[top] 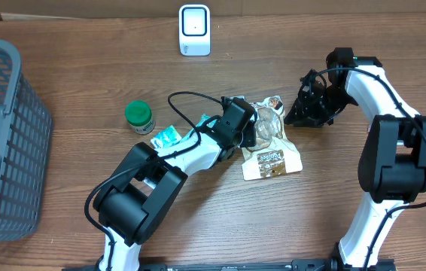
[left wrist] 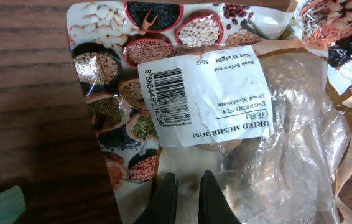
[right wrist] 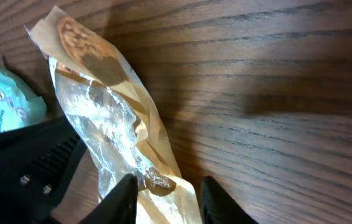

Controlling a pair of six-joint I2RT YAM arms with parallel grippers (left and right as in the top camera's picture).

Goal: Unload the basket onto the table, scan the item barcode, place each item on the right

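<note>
Brown wood-grain table (top: 85, 68), even light, soft shadows

Two matching arms on show: the left arm (top: 198, 153) and the right arm (top: 371, 86) both run smooth white shell links between chunky black joint housings, with thin black cables (top: 190, 93) looping loose off them. Each ends all in black, the left gripper (left wrist: 187, 198) and right gripper (right wrist: 170, 200) carrying tapered dark fingers (left wrist: 216, 200). Small pale screw heads (right wrist: 23, 180) dot the left one's matte housing.
</note>
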